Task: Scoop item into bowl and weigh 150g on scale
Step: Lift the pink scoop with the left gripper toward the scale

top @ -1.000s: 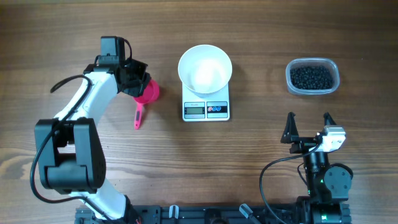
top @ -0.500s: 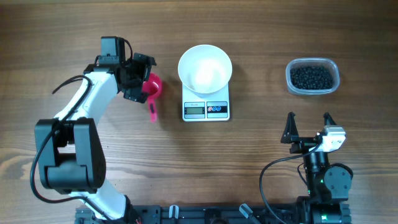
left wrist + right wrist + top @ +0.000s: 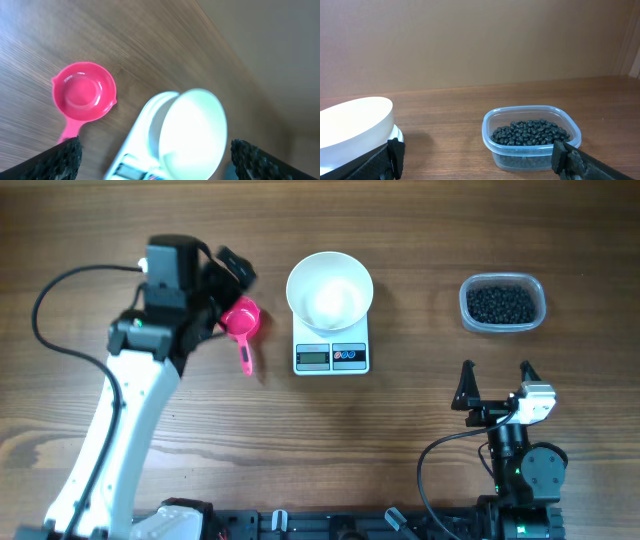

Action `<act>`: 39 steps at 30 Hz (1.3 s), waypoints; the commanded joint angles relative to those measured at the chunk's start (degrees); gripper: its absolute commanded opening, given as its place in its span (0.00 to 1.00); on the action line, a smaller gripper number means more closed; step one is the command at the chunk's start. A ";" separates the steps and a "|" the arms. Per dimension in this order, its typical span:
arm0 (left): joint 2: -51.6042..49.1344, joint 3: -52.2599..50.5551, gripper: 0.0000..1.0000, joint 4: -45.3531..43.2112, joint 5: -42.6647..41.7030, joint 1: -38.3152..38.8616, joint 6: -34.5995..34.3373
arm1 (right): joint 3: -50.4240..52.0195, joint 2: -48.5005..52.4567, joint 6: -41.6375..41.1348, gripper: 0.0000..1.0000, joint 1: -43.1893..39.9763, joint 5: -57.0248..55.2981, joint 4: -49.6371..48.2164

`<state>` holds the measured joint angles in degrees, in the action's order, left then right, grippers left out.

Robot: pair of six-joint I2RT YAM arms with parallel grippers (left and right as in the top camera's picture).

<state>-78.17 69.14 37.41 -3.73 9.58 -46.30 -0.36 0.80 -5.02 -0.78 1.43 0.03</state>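
Left pincer is hovering wide open and empty over the pink scoop, which is lying on the surface beside the scale. Right pincer is idling agape, holding nothing. Black pellets are sitting in the clear tub, and the bowl is waiting empty on the scale. Scooping is seemingly not yet begun; gripping the scoop's handle is likely coming next.

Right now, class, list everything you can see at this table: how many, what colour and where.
bowl: one, white, empty, on the scale.
scale: one, white, mid-table.
scoop: one, pink, empty, lying left of the scale.
tub: one, clear, right of the scale, apart.
pellets: many, black, in the tub.
table: one, brown wood.
left gripper: one, black, open, by the scoop, holding nothing.
right gripper: one, black, open, near edge, holding nothing.
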 commanded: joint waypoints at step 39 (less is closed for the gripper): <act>-20.00 -15.10 0.72 -8.79 6.80 3.65 29.35 | 0.07 -0.37 0.39 1.00 0.44 0.50 -0.15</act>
<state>-95.72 54.43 29.32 2.70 13.19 -16.80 -0.36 0.78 -5.02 -0.78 1.43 0.03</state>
